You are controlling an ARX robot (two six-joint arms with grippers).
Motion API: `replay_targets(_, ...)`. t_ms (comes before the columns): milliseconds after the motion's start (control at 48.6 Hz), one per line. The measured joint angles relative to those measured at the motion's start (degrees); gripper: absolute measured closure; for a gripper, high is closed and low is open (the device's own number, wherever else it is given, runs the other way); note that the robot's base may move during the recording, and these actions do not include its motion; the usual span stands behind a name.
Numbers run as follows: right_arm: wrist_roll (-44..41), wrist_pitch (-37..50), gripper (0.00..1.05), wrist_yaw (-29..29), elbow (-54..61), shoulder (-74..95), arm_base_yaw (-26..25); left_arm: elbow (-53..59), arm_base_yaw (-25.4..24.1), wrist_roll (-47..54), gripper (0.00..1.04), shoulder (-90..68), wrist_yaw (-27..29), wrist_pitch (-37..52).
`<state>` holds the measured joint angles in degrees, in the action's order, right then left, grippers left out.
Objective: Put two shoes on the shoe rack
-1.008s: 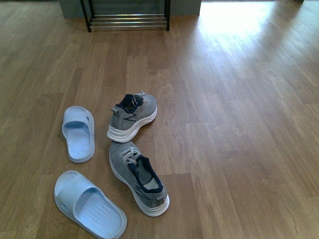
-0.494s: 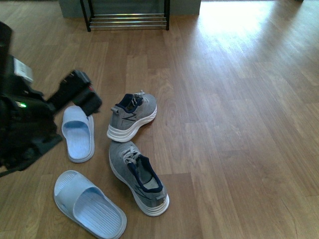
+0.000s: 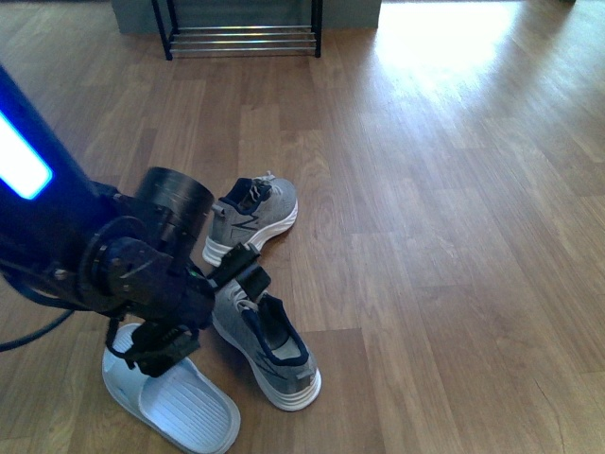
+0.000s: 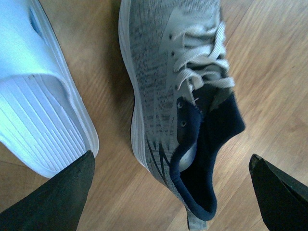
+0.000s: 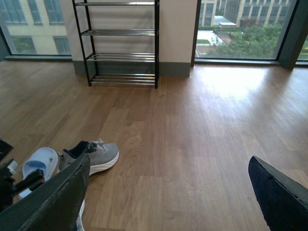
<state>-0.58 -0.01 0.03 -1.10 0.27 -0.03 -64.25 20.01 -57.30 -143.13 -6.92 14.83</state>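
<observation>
The left claw is held wide apart over the grey shoe mid-frame. The shoe is probably soft and light, and is best pinched at its navy collar.

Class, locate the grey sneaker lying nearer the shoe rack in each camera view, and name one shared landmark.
Front view: far sneaker, left of centre, beyond the near sneaker.
Left wrist view: not in it; only the near sneaker shows.
Right wrist view: far sneaker, lower left of the picture.
Shared landmark: shoe rack, top of front view, upper left of right wrist view.
</observation>
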Motion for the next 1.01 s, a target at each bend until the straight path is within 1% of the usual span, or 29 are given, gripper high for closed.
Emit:
replay_targets(62,0.0,0.0,0.09,0.0,0.0,0.0,0.0,-5.1,1.1,-0.1,0.09,-4.9,-1.0,-3.1)
replay_targets(185,0.0,0.0,0.09,0.0,0.0,0.0,0.0,-12.2,2.4,0.0,0.09,-10.6,-2.3,-6.4)
replay_targets(288,0.0,0.0,0.09,0.0,0.0,0.0,0.0,-15.5,2.5,0.3,0.09,-13.0,-2.5,-7.3)
replay_targets(453,0.0,0.0,0.09,0.0,0.0,0.0,0.0,-22.3,2.4,1.3,0.09,-19.4,-1.8,-9.1)
replay_targets(535,0.0,0.0,0.09,0.0,0.0,0.0,0.0,-25.4,2.3,2.9,0.1,-22.9,1.3,-8.9)
replay_targets(555,0.0,0.0,0.09,0.0,0.0,0.0,0.0,-25.9,2.3,3.4,0.12,-23.4,2.1,-8.8)
replay_targets(597,0.0,0.0,0.09,0.0,0.0,0.0,0.0,-26.8,2.3,4.3,0.21,-24.5,3.1,-8.8)
replay_targets(741,0.0,0.0,0.09,0.0,0.0,0.0,0.0,-27.4,2.2,7.1,0.49,-24.9,3.6,-7.6)
replay_targets(761,0.0,0.0,0.09,0.0,0.0,0.0,0.0,-27.4,2.2,7.5,0.51,-24.9,3.8,-7.7)
replay_targets(823,0.0,0.0,0.09,0.0,0.0,0.0,0.0,-27.4,2.2,8.7,0.62,-24.8,5.2,-8.7)
replay_targets(885,0.0,0.0,0.09,0.0,0.0,0.0,0.0,-27.4,2.2,9.3,0.69,-24.8,5.3,-8.9)
replay_targets(987,0.0,0.0,0.09,0.0,0.0,0.0,0.0,-27.4,2.2,9.7,0.84,-24.7,5.7,-9.1)
replay_targets(1008,0.0,0.0,0.09,0.0,0.0,0.0,0.0,-27.3,2.2,9.7,0.86,-24.7,5.7,-9.1)
